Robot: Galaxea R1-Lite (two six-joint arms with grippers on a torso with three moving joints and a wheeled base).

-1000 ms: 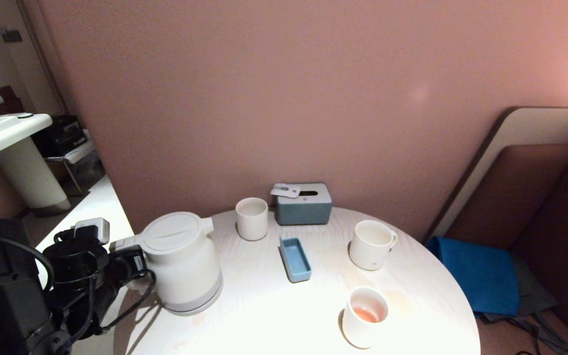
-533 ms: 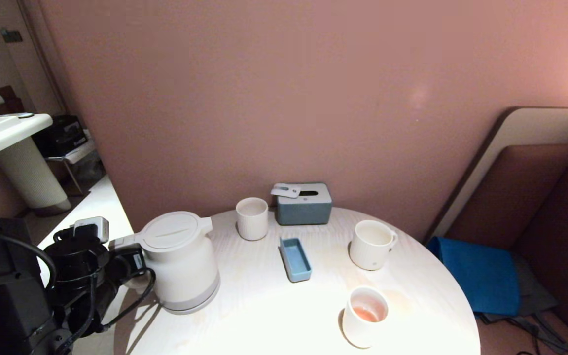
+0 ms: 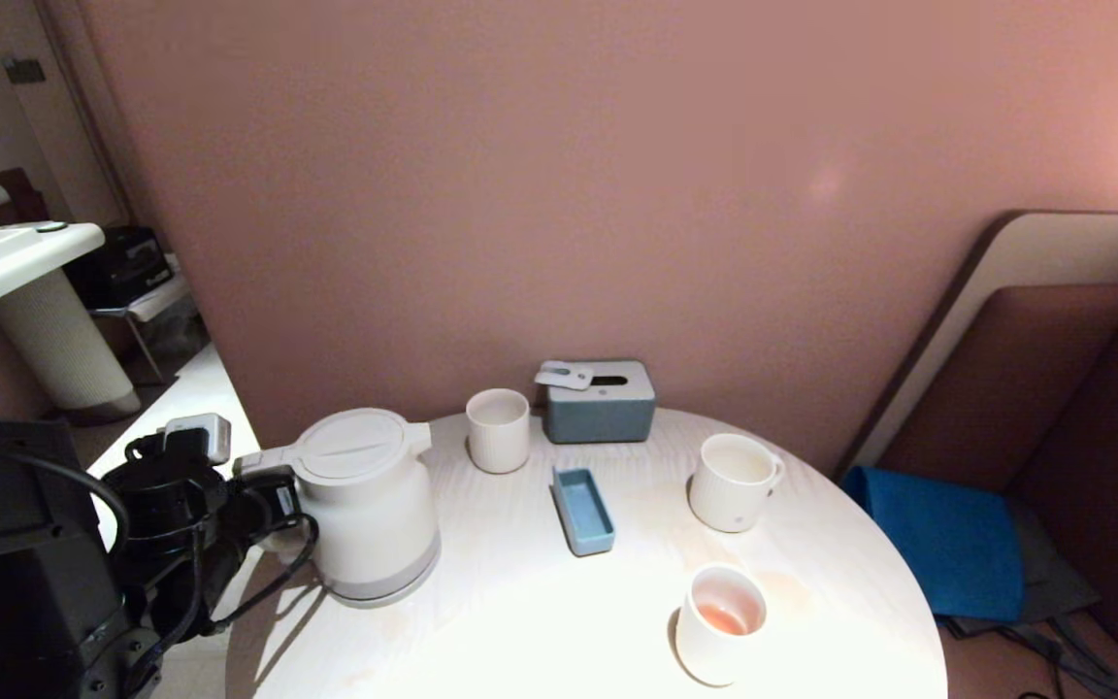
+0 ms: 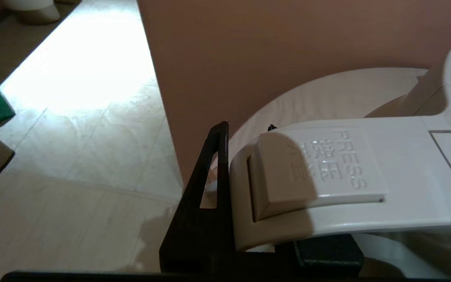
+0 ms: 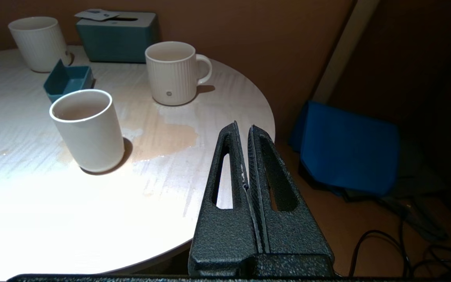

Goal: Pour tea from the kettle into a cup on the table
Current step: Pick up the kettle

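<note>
Room: pink wall behind, round pale-wood table (image 3: 540,621) in front, a wet patch on it near the cups.
Kettle: the cream-white kettle (image 3: 370,515) stands at the table's left edge, lid shut, spout toward the cups.
Left gripper: the left gripper (image 4: 249,235) is clamped on the kettle's handle, right at the PRESS button (image 4: 315,168); one black finger (image 4: 206,188) shows beside it.
Cup: the ribbed mug with a handle (image 3: 734,482) sits right of centre, well apart from the kettle.
Tea: pale orange-pink tea (image 3: 722,618) lies in the bottom of the smooth cup (image 3: 717,626) near the front edge.
Others: ribbed tumbler (image 3: 498,429), blue tray (image 3: 582,510), grey-blue box (image 3: 601,400).
Right gripper: the right gripper (image 5: 247,156) hangs off the table's right edge, fingers pressed together, holding nothing.
</note>
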